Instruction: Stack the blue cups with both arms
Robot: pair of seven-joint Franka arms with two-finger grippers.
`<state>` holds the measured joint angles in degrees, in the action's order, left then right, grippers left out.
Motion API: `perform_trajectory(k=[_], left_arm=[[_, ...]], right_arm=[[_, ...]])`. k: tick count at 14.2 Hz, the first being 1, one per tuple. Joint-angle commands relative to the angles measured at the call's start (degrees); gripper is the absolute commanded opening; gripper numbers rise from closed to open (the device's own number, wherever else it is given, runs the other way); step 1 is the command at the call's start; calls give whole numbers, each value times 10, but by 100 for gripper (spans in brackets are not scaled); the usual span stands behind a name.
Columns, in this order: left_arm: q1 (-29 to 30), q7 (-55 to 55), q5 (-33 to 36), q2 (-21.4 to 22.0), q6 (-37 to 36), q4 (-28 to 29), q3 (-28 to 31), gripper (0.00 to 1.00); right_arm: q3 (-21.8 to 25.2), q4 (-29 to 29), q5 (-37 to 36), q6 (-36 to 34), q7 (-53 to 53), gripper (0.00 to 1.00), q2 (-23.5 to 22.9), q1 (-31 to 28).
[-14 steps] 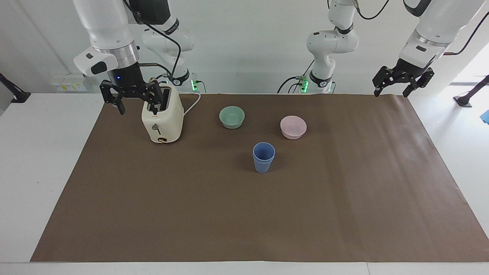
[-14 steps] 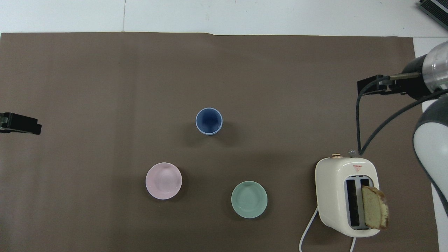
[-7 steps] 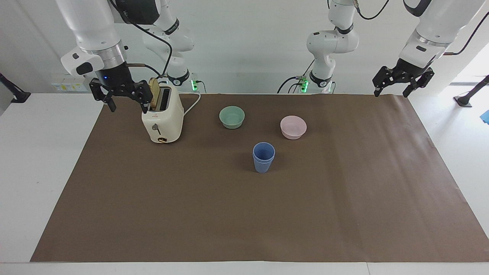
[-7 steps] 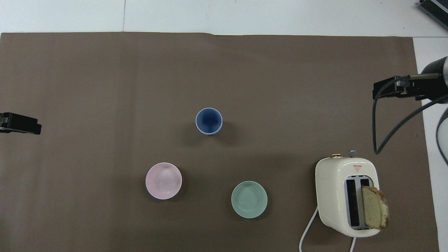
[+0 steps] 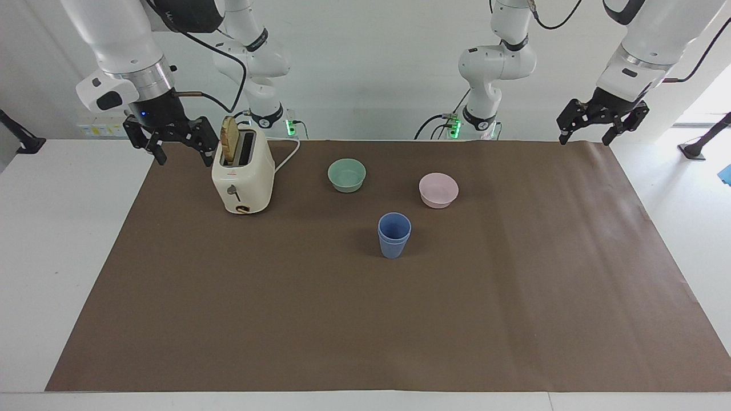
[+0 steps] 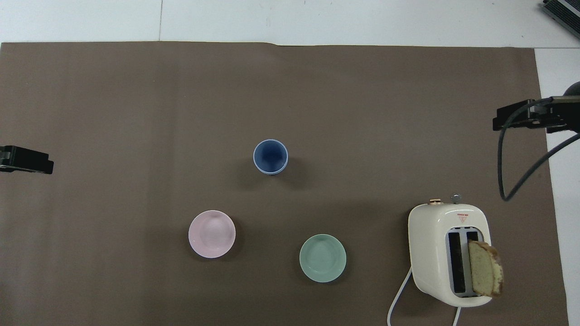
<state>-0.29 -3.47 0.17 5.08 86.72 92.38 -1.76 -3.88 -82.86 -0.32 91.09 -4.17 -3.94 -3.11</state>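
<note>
Two blue cups (image 5: 394, 234) stand upright in the middle of the brown mat, one nested inside the other, so the overhead view shows a single blue rim (image 6: 270, 156). My right gripper (image 5: 184, 153) hangs open and holds nothing, over the mat's edge beside the toaster, toward the right arm's end of the table; its black body shows at the overhead view's edge (image 6: 521, 117). My left gripper (image 5: 586, 137) hangs open and holds nothing over the mat's edge at the left arm's end, and its tip (image 6: 28, 160) shows in the overhead view. Both grippers are well apart from the cups.
A cream toaster (image 5: 243, 177) with a bread slice (image 6: 485, 274) in one slot stands toward the right arm's end, its white cord trailing toward the robots. A mint-green bowl (image 5: 346, 174) and a pink bowl (image 5: 438, 189) sit nearer to the robots than the cups.
My right gripper has drawn away from above the toaster toward the right arm's end of the table. The left gripper and the cups have not moved.
</note>
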Motion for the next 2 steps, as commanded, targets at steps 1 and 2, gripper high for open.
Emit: perform_trajectory(k=[1, 2], left_arm=[[-4, -5, -6, 1, -9, -4, 5, 100], [-4, -5, -6, 1, -9, -4, 5, 100]], right_arm=[[5, -11, 11, -6, 19, 100, 12, 2], [6, -13, 10, -6, 20, 100, 15, 1]])
